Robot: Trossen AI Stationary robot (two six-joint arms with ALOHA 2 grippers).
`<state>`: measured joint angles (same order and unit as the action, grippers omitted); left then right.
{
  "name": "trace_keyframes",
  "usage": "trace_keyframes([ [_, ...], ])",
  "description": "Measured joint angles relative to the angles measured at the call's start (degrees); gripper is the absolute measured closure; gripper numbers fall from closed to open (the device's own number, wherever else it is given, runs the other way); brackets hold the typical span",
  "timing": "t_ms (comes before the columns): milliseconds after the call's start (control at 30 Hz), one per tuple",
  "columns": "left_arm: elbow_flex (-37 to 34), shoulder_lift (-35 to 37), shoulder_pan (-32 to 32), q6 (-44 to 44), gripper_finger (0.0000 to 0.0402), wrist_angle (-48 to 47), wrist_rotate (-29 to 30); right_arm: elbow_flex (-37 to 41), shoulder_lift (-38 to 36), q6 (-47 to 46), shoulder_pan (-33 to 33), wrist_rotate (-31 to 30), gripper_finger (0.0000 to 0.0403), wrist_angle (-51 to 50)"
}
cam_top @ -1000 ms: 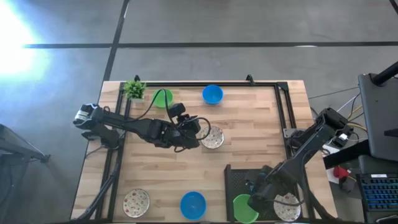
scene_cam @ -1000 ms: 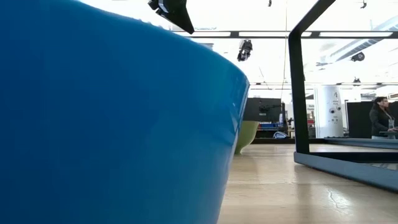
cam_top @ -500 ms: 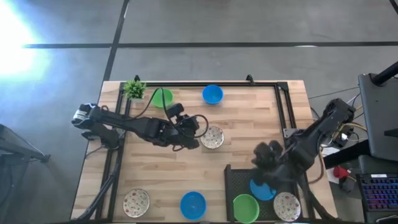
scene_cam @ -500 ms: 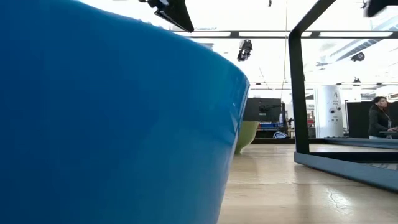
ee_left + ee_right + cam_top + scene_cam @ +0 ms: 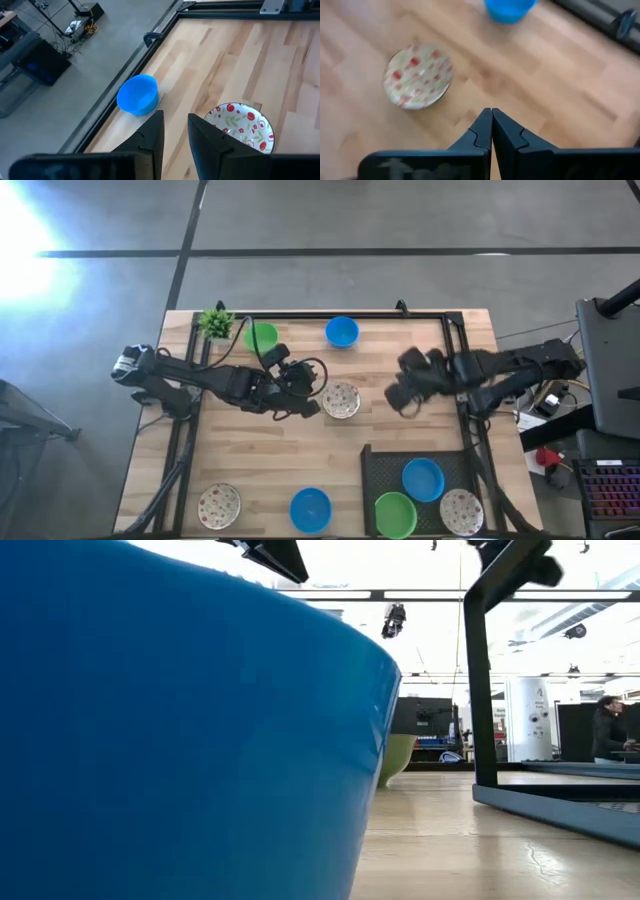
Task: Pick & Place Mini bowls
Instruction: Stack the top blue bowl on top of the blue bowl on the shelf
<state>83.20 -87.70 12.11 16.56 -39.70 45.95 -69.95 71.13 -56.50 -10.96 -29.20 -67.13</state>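
A speckled mini bowl (image 5: 341, 400) stands at the table's middle. My left gripper (image 5: 306, 396) hovers open just left of it, with nothing between its fingers (image 5: 175, 132); the bowl (image 5: 241, 128) shows past one fingertip. My right gripper (image 5: 402, 395) hangs shut and empty to the bowl's right (image 5: 492, 125). A green bowl (image 5: 260, 337) and a blue bowl (image 5: 342, 332) stand at the far edge. At the near edge stand a speckled bowl (image 5: 219, 504) and a blue bowl (image 5: 310, 508). A black tray (image 5: 378, 465) holds a blue (image 5: 423, 478), a green (image 5: 394, 513) and a speckled bowl (image 5: 461, 508).
A small potted plant (image 5: 215, 323) stands at the far left corner. A black frame (image 5: 452, 350) runs along the table's far and right sides. In the low view the near blue bowl (image 5: 180, 740) fills most of the picture. A person (image 5: 608, 730) stands in the room beyond.
My right gripper, shut throughout, has risen from the tray at the near right and swung toward the far edge and the table's middle, turning as it went. The blue bowl in the tray now shows uncovered.
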Motion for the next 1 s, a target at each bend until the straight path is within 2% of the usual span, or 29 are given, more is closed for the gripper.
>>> trace_keyframes([
  [267, 0.0, 0.0, -0.1, 3.5, 0.0314, 0.0, -0.9, 0.5, 0.4, 20.7, 17.7, 11.6, 0.0394, 12.5],
  [433, 0.0, 0.0, -1.0, 6.9, 0.0314, 0.0, -1.1, 0.9, 1.7, 27.1, 24.2, 16.3, 0.0394, 18.2],
  [633, 0.0, 0.0, -2.1, 7.6, 0.0314, 0.0, -1.1, 2.7, 3.9, 28.3, 28.4, 21.7, 0.0394, 25.6],
  [900, 0.0, 0.0, -2.4, 8.6, 0.0314, 0.0, -1.5, 3.0, 10.5, 24.0, 31.1, 21.8, 0.0393, 31.4],
  [1000, 0.0, 0.0, -2.4, 8.7, 0.0314, 0.0, -1.5, 2.7, 13.1, 22.5, 31.9, 21.9, 0.0382, 31.9],
])
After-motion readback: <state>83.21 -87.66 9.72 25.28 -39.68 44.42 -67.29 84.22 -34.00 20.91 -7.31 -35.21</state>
